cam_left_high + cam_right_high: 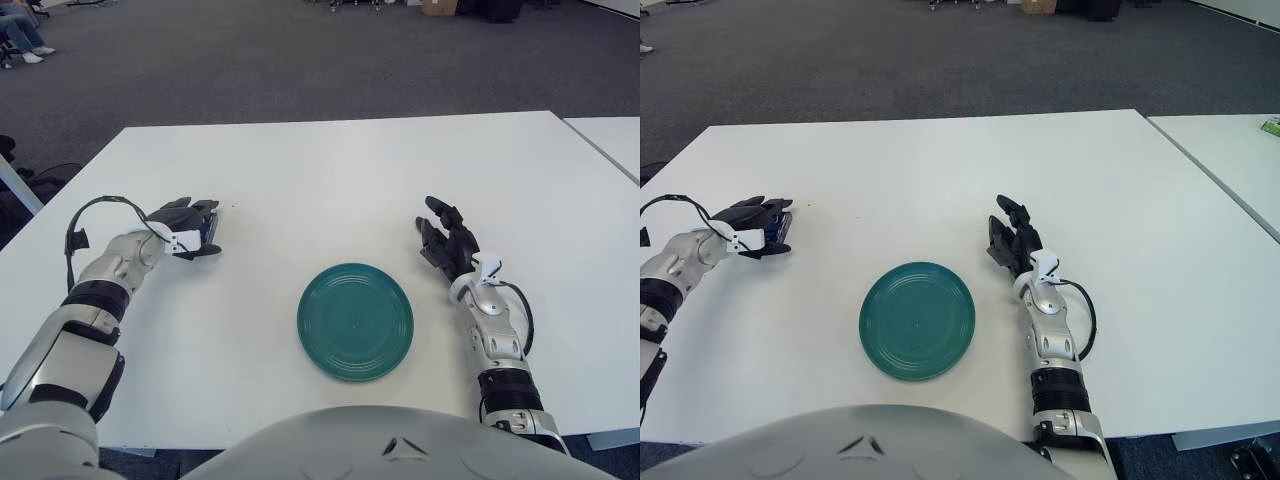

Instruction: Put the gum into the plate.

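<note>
**Left hand closed over gum, plate bare**

Left hand [190, 225] at 10 o'clock from the green plate [355, 321], fingers curled around the blue gum pack [781, 228]; only a sliver of pack visible between them, down at the white table [330, 180]. Cannot tell whether lifted or resting. Gum well apart from plate. Right hand [448, 243] at 2 o'clock from plate, fingers spread, holding nothing.

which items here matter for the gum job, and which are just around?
Job:
gum, in the left hand's grip
left hand, closed on the gum, left of the plate
plate, green, nothing in it

Around:
right hand, idle, right of the plate
table
second table, at right
</note>
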### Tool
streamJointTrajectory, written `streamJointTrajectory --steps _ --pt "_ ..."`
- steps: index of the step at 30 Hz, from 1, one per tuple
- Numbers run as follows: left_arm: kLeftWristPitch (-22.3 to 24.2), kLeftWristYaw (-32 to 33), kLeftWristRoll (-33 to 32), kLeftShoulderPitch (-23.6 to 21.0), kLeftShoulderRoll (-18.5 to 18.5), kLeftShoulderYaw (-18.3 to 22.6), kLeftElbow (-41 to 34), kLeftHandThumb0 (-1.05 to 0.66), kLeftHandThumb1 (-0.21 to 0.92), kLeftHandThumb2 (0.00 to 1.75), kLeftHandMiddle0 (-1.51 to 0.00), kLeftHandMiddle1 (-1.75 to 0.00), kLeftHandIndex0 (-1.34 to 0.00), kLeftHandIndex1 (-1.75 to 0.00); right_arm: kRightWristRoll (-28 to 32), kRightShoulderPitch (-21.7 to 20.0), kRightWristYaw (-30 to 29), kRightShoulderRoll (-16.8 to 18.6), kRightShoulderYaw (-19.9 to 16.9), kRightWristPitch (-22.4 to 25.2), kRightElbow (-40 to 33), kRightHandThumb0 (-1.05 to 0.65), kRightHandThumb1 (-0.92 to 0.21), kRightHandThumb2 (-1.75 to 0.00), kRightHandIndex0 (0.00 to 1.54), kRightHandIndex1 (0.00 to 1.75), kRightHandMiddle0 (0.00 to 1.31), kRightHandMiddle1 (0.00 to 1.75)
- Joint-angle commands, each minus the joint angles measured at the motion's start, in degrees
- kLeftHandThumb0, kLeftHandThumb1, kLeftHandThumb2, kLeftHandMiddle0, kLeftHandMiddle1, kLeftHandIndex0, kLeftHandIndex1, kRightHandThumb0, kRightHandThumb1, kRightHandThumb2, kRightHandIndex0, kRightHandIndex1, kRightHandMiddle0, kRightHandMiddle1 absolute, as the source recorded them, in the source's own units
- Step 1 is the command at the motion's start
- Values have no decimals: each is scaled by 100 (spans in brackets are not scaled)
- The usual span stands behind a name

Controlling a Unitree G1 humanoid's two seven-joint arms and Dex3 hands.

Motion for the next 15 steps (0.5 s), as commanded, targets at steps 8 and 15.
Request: streamJointTrajectory --steps 8,15 --pt "-352 -111 92 -242 114 -267 395 -105 92 30 0 0 0 -55 -12 53 1 -88 -27 210 210 -52 -92 -84 31 0 0 56" --pt "-398 81 182 -295 118 -377 612 -105 92 25 0 0 0 -61 -1 42 -3 -117 -42 242 207 -52 -92 -84 31 0 0 55"
